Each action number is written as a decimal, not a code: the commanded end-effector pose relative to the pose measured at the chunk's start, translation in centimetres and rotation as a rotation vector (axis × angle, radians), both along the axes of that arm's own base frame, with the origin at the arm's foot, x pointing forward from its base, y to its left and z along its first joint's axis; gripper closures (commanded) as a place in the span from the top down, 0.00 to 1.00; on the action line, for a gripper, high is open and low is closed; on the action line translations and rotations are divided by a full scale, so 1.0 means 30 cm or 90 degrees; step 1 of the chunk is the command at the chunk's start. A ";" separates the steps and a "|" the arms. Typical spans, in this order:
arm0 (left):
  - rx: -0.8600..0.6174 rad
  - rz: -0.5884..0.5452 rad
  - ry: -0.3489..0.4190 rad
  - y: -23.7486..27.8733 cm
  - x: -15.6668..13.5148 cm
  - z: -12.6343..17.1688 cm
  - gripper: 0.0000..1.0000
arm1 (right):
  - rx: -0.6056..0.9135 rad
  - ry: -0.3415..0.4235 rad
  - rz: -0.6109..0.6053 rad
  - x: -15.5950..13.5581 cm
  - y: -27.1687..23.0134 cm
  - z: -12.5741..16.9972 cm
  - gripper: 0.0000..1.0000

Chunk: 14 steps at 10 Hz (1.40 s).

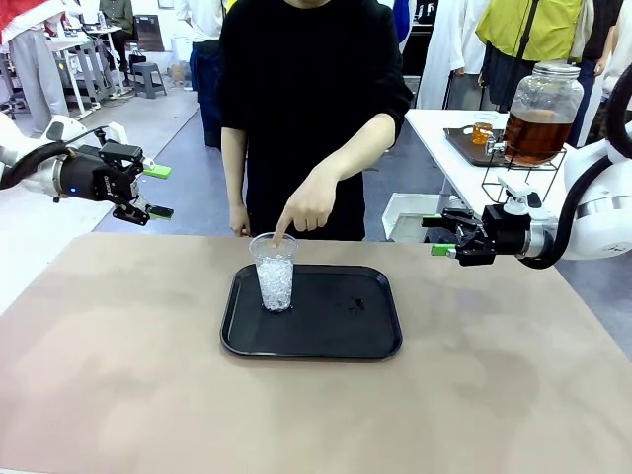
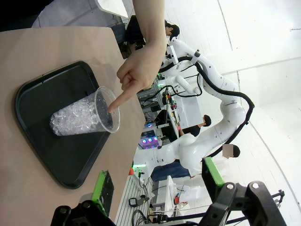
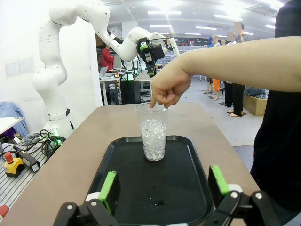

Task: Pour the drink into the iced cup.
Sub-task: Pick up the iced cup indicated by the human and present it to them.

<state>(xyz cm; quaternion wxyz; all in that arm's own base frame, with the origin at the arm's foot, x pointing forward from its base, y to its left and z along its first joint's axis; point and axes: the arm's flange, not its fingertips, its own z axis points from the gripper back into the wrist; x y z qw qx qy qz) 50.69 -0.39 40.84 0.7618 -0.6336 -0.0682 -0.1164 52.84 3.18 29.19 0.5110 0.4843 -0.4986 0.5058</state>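
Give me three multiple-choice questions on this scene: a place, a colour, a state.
1. Where does the clear plastic cup of ice stand? A) on the black rectangular tray B) on bare table C) on the floor
2. What colour is the liquid in the big round glass jar? A) green B) amber-brown C) blue
3. How are the left gripper and right gripper? A) both open, empty B) both shut C) gripping the cup
Answers: 1 A: the tray lies under it. 2 B: brown shows through the glass. 3 A: jaws apart, nothing between.

The cup [image 1: 275,276] is clear glossy plastic, the tray [image 1: 336,334] smooth black plastic (faint sheen), the tabletop [image 1: 118,375] matt.
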 end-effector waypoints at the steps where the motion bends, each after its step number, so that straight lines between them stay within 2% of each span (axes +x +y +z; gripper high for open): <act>1: 0.001 -0.001 -0.001 0.002 -0.001 0.001 1.00 | -0.005 0.000 0.001 0.016 0.007 0.014 1.00; 7: 0.000 0.000 0.000 0.000 0.000 0.000 1.00 | -0.005 0.000 0.001 0.016 0.007 0.014 1.00; 8: -0.006 0.004 -0.044 0.000 0.018 0.006 1.00 | -0.005 0.000 0.001 0.016 0.007 0.014 1.00; 9: -0.005 0.021 -0.110 0.000 0.040 0.011 1.00 | -0.005 0.000 0.001 0.016 0.007 0.014 1.00; 11: 0.003 0.027 -0.263 -0.006 0.084 0.013 1.00 | -0.005 0.000 0.001 0.016 0.007 0.014 1.00; 14: 0.051 0.048 -0.417 -0.011 0.109 -0.005 1.00 | -0.005 0.000 0.001 0.016 0.007 0.014 1.00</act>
